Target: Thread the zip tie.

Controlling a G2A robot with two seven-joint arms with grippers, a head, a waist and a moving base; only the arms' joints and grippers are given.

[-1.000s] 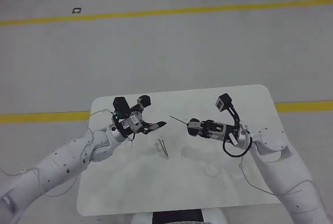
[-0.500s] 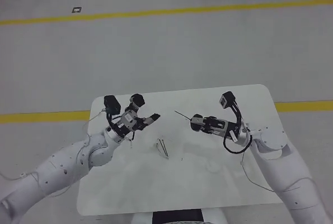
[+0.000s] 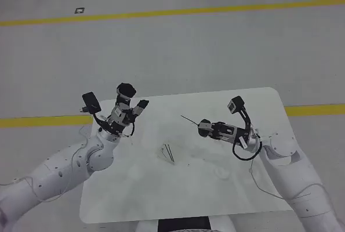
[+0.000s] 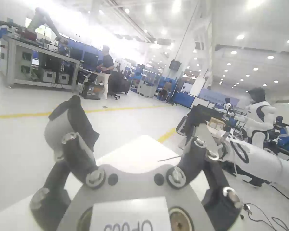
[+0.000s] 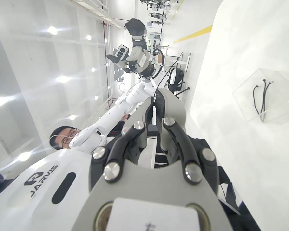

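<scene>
left pincer (image 3: 134, 97) hanging spread wide at far left of the desk (image 3: 247, 174), right pincer (image 3: 201, 126) pinching a zip tie (image 3: 188, 119)

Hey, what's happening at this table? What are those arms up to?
A two-armed robot is set to thread a thin black zip tie. Its right claw is shut on it, holding it above the white table, tip toward the other arm. The left claw is open and empty, by the table's far corner. Spare ties lie in a clear tray between them.
</scene>
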